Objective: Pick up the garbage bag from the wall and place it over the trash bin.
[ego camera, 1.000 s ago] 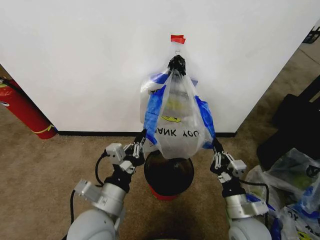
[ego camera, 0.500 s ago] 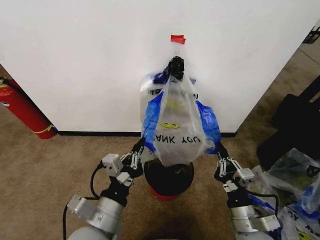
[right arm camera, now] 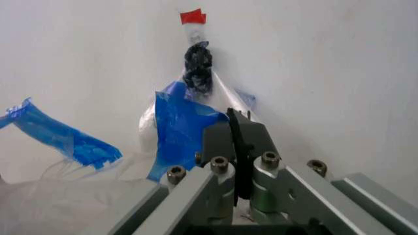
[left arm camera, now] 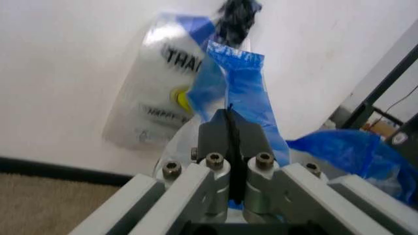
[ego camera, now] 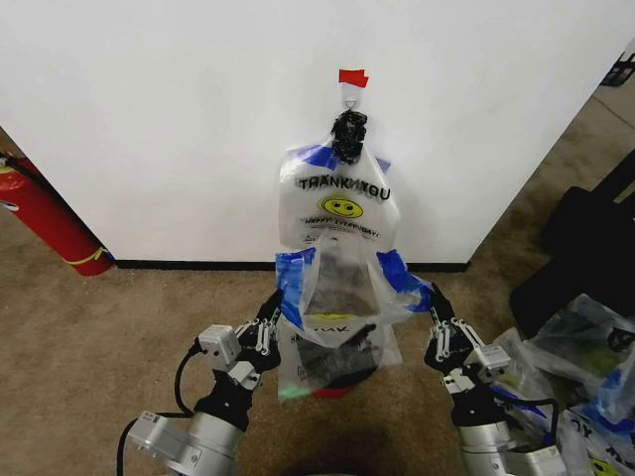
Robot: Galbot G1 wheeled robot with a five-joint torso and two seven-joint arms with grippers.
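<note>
The garbage bag [ego camera: 337,288] is stretched between my two grippers, its mouth spread and its clear body draped down over the trash bin [ego camera: 335,391]. The bin's dark inside shows through the plastic. My left gripper [ego camera: 272,313] is shut on the bag's blue left edge [left arm camera: 245,83]. My right gripper [ego camera: 434,305] is shut on the blue right edge [right arm camera: 176,127]. A second bag [ego camera: 342,203] with "THANK YOU" lettering and a smiley face still hangs from the hook [ego camera: 350,99] on the white wall [ego camera: 179,119], under the red tape [ego camera: 352,77].
A red fire extinguisher [ego camera: 45,223] leans against the wall at the left. A large black fabric bag [ego camera: 585,248] and lumpy clear bags [ego camera: 585,367] lie on the carpet at the right. Open carpet lies to the bin's left.
Both grippers have drawn back from the wall. The held bag has come away from the hook and dropped over the bin, uncovering a second bag on the wall.
</note>
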